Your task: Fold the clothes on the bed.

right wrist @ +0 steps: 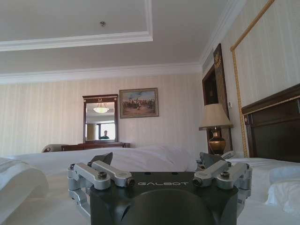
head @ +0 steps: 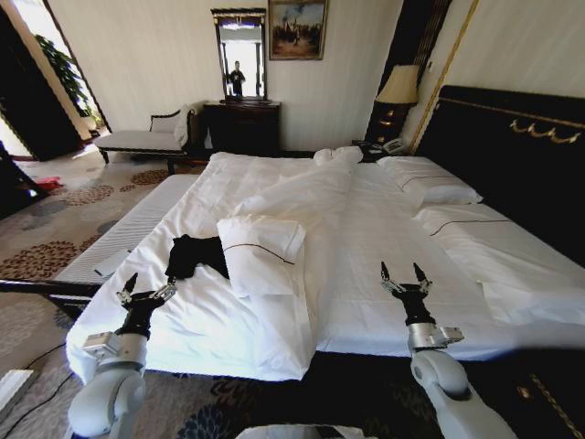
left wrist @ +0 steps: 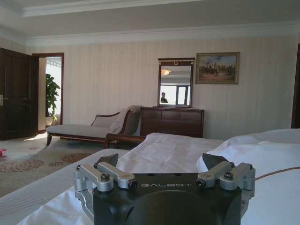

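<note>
The T-shirt (head: 195, 255) lies crumpled near the bed's (head: 228, 338) left edge; left gripper (head: 144, 292) and right gripper (head: 407, 278) hover, jaws apart, ready.

"GALBOT" in pale letters on the left claw (left wrist: 164, 176) housing, same "GALBOT" on the right claw (right wrist: 157, 174) housing

A crumpled black T-shirt (head: 195, 255) lies near the bed's (head: 384, 302) left edge, touching a pillow (head: 260, 253). Both grippers, left (head: 144, 291) and right (head: 407, 277), hover spread apart over the near edge.
</note>
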Motion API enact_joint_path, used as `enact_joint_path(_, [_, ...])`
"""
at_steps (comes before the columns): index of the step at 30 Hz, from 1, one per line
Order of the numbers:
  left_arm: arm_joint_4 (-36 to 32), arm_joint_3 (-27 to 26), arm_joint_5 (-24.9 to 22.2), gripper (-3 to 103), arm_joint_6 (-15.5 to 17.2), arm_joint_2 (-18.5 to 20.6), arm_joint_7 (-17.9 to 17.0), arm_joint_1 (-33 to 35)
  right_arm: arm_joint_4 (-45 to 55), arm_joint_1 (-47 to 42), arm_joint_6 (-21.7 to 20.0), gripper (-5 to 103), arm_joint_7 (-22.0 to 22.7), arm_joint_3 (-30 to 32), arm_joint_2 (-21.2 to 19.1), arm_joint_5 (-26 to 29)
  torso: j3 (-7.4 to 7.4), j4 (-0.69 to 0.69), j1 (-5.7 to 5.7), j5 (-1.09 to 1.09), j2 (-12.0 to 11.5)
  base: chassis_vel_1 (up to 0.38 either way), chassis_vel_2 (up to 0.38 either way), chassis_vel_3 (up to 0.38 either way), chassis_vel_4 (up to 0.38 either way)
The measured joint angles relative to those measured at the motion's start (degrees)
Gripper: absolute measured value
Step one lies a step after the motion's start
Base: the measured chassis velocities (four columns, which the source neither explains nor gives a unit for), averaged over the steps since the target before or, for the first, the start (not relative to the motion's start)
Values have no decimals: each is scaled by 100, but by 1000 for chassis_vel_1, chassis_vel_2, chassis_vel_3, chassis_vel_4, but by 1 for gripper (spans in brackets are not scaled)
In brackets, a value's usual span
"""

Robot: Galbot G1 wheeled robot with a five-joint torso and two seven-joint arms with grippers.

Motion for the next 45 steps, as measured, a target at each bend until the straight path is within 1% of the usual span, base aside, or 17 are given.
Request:
enact_joint_path(8, [-44,13,46,100,-22,-43,0,21,32,4,31,100,-2,-29,5,60,-3,-1,-9,-1,3,0,0,0,0])
enact_joint_path(11, [-129,-3,60,100,-29,-54,0,51,91,91,10,100,-21,-237,-166,377,-2,-1,-7,-3,2,0,0,0,0])
enact_joint_path(13, [-253,-55,29,100,-29,-36,0,74,179,203,-104,100,-157,-493,-362,1090,-2,-1,-5,1,2,0,0,0,0])
enact_joint_path(14, [-253,-55,29,100,-29,-36,0,74,179,203,-104,100,-157,-493,-362,1090,-2,-1,-5,1,2,0,0,0,0])
enact_joint_path(16, [-389,-126,-31,100,-21,5,-2,114,342,458,-352,100,-213,-869,-613,2397,-2,-1,-5,-1,2,0,0,0,0])
enact_joint_path(18, [-485,-175,-41,100,-16,17,-3,168,420,728,-588,100,-217,-1121,-762,3474,-2,-1,-6,0,3,0,0,0,0])
enact_joint_path(19, [-485,-175,-41,100,-16,17,-3,168,420,728,-588,100,-217,-1121,-762,3474,-2,-1,-6,0,3,0,0,0,0])
enact_joint_path(22, [-566,-233,-13,100,-21,-43,-5,268,322,1578,-1087,100,-140,-1594,-943,5029,-2,1,-6,-3,3,0,0,0,0])
enact_joint_path(24, [-569,-242,3,100,-25,-61,-5,285,236,1762,-1160,100,-110,-1685,-958,5188,-2,1,-6,-3,2,0,0,0,0])
enact_joint_path(25, [-576,-268,53,100,-41,-123,-9,335,-19,2293,-1318,100,-43,-1992,-975,5560,-1,2,-5,-2,2,0,0,0,0])
enact_joint_path(28, [-577,-322,105,100,-56,-205,-10,395,-346,2882,-1490,100,-56,-2440,-967,5926,-1,1,-5,0,2,0,0,0,0])
enact_joint_path(31, [-581,-371,140,100,-62,-265,-14,441,-670,3298,-1573,100,-193,-2845,-926,5996,-1,0,-5,-1,2,0,0,0,0])
enact_joint_path(33, [-585,-386,149,100,-64,-276,-14,453,-751,3388,-1582,100,-249,-2942,-914,6010,-1,0,-5,-1,2,0,0,0,0])
enact_joint_path(36, [-611,-486,155,100,-67,-328,-20,502,-1226,3845,-1677,100,-859,-3448,-869,6138,-1,0,-5,-1,2,0,0,0,0])
enact_joint_path(37, [-611,-486,155,100,-67,-328,-20,502,-1226,3845,-1677,100,-859,-3448,-869,6138,-1,0,-5,-1,2,0,0,0,0])
enact_joint_path(40, [-610,-538,155,100,-88,-365,-23,527,-1595,4227,-1898,100,-1400,-3921,-931,6179,-1,-2,-5,-1,2,0,0,0,0])
enact_joint_path(45, [-611,-561,144,100,-101,-424,-29,528,-2030,4733,-1959,100,-1523,-4426,-924,6176,-2,0,-5,-2,2,0,0,0,0])
